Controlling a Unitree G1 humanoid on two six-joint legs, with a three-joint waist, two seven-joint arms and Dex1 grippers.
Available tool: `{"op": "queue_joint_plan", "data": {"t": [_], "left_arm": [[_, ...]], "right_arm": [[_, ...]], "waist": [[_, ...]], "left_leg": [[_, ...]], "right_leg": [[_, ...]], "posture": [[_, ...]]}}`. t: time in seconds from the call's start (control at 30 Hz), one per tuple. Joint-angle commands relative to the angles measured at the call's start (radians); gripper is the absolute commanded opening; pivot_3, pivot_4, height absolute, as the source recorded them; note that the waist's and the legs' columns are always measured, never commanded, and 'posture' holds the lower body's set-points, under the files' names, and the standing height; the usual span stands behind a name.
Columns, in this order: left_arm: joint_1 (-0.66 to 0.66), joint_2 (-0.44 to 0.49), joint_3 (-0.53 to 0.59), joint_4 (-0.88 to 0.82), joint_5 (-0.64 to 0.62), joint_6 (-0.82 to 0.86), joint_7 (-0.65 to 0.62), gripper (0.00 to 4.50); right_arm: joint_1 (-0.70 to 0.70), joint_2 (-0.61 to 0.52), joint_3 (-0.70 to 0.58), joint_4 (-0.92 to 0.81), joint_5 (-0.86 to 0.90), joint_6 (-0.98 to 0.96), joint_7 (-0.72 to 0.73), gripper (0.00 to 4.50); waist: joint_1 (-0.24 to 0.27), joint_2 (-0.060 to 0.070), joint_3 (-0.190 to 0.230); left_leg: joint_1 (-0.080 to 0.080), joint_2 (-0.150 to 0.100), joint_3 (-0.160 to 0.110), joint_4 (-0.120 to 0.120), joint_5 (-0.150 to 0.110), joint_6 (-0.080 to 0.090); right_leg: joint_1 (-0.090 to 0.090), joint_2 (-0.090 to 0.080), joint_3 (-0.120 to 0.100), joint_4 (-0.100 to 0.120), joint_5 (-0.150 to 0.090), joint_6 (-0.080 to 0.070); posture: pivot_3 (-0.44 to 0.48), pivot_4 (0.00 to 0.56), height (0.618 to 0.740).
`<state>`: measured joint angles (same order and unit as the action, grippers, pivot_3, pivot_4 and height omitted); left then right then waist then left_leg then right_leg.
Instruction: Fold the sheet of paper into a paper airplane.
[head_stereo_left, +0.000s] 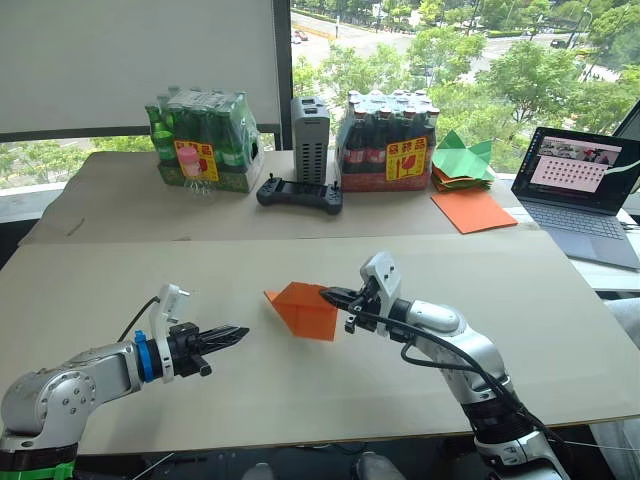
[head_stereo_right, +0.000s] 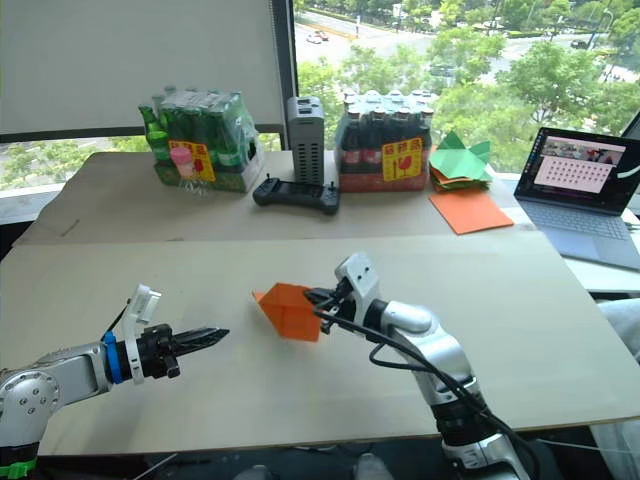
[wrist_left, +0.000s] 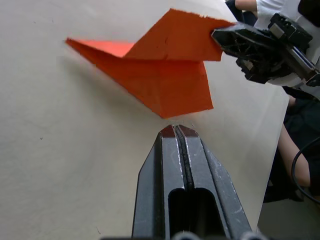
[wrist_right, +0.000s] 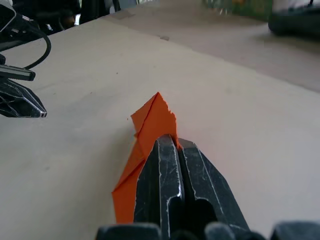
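While it hovers low over the pale wooden tabletop (head_stereo_left: 150, 270) on the robot's left, the left gripper (head_stereo_left: 240, 332) has its two black fingers pressed together and empty, their tips aimed toward the middle of the table and stopping near, but apart from, the folded paper. That paper, the paper airplane (head_stereo_left: 303, 308), is a small bright orange wedge of thin creased paper with a sharp nose pointing toward the left and one flap raised; it sits near the centre of the near tabletop, its lower fold on or just above the surface. The right gripper (head_stereo_left: 327, 293) has its black fingers clamped on the airplane's raised right-hand edge, with the orange flap sticking out past the fingertips in the right wrist view. Farther back, on a second table surface, stand a shrink-wrapped pack of green bottles (head_stereo_left: 203, 140), then a black handheld controller (head_stereo_left: 299, 193) lying in front of an upright grey ribbed box (head_stereo_left: 309, 139), then a shrink-wrapped pack of dark bottles with red labels (head_stereo_left: 386, 142). To the right of these lie a stack of green folded paper shapes (head_stereo_left: 462, 161) and a smooth flat orange sheet (head_stereo_left: 473, 210), and at the far right an open laptop (head_stereo_left: 586, 190) with a lit screen.
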<state>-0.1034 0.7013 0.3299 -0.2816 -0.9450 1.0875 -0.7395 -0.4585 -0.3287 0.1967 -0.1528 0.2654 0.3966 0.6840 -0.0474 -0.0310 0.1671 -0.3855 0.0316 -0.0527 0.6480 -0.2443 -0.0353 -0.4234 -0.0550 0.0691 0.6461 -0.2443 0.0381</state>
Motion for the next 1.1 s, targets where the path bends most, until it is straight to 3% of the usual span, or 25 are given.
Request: {"op": "queue_joint_plan", "data": {"t": [0.03, 0.13, 0.2, 0.33, 0.47, 0.8, 0.97, 1.1], "left_arm": [[-0.012, 0.013, 0.004, -0.003, -0.006, -0.018, -0.014, 0.00], [-0.013, 0.013, 0.006, 0.003, -0.006, -0.019, -0.014, 0.00], [-0.011, 0.014, 0.007, 0.004, -0.004, -0.021, -0.014, 0.00], [-0.004, 0.014, 0.012, 0.000, -0.004, -0.021, -0.010, 0.00], [-0.002, 0.016, 0.013, 0.000, -0.003, -0.021, -0.009, 0.00], [-0.014, 0.019, 0.003, 0.013, 0.009, -0.025, -0.011, 0.00], [-0.023, 0.009, -0.008, 0.013, 0.015, -0.028, -0.009, 0.00], [-0.044, -0.012, -0.040, -0.004, 0.018, -0.036, 0.000, 0.00]], "right_arm": [[-0.012, -0.035, 0.011, -0.020, -0.112, -0.288, 0.020, 0.03], [0.007, -0.135, 0.084, 0.090, -0.360, -0.755, -0.013, 0.03], [0.010, -0.182, 0.131, 0.189, -0.475, -0.949, -0.047, 0.03], [0.020, -0.184, 0.170, 0.299, -0.551, -1.020, -0.086, 0.03], [0.041, -0.168, 0.199, 0.310, -0.518, -0.996, -0.035, 0.03], [0.057, -0.107, 0.116, 0.111, -0.149, -0.721, 0.107, 3.30], [0.024, -0.055, 0.043, 0.035, -0.045, -0.505, 0.056, 3.30], [0.005, -0.026, 0.018, 0.071, -0.079, -0.442, 0.008, 2.08]], "waist": [[0.001, 0.000, 0.000], [0.002, 0.000, 0.000], [0.002, 0.000, 0.000], [-0.002, 0.000, 0.000], [-0.004, 0.000, 0.000], [0.001, 0.000, 0.000], [0.001, 0.000, 0.000], [0.003, 0.000, 0.000]], "left_leg": [[0.000, 0.000, 0.000, 0.000, 0.000, 0.000], [0.000, 0.000, 0.000, 0.000, 0.000, 0.000], [0.000, -0.001, 0.001, 0.000, 0.000, 0.000], [0.001, -0.001, 0.001, 0.000, 0.000, -0.001], [0.002, 0.000, 0.001, 0.000, 0.000, -0.001], [0.002, 0.000, 0.000, 0.001, 0.000, -0.001], [0.002, 0.000, 0.000, 0.001, 0.000, -0.001], [0.002, -0.001, 0.000, 0.001, 0.000, -0.001]], "right_leg": [[0.000, 0.000, 0.000, 0.000, 0.000, 0.000], [0.000, 0.000, 0.000, 0.000, 0.000, 0.000], [0.001, -0.001, 0.000, -0.001, 0.000, 0.000], [0.001, -0.001, 0.001, 0.001, 0.000, 0.000], [0.001, -0.001, 0.001, 0.001, 0.000, 0.000], [0.002, -0.001, 0.001, 0.001, 0.000, 0.000], [0.002, -0.001, 0.001, 0.002, 0.000, 0.000], [0.001, -0.001, 0.000, 0.002, 0.000, 0.000]], "posture": [[0.000, 0.150, 0.740], [0.000, 0.150, 0.740], [0.000, 0.150, 0.740], [0.000, 0.150, 0.740], [0.000, 0.150, 0.740], [0.000, 0.150, 0.740], [0.000, 0.150, 0.740], [0.000, 0.150, 0.740]]}}
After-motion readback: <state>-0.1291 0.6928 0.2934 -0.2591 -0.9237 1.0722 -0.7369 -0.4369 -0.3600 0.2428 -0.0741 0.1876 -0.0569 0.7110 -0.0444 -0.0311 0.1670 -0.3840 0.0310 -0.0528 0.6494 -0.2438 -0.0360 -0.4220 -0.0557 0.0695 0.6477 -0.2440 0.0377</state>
